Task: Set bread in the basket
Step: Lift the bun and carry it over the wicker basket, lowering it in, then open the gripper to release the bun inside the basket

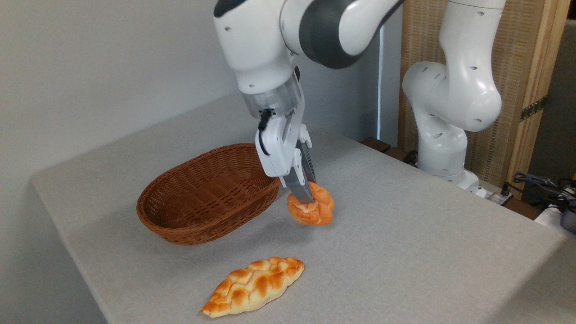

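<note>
The two-finger gripper (305,195) clamps the small round orange-golden bun (311,208) just beside the oval brown wicker basket (198,225), mid-table; lift it clear of the rim before releasing.

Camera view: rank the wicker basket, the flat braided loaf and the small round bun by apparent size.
1. Oval brown woven wicker basket, clearly largest.
2. Long flat braided golden loaf; it lies nearer the camera, which may inflate it a little.
3. Small round orange-golden knotted bun, partly covered by the gripper.

Braided loaf (253,286) on grey table (405,252), cables (540,182) far right
</note>
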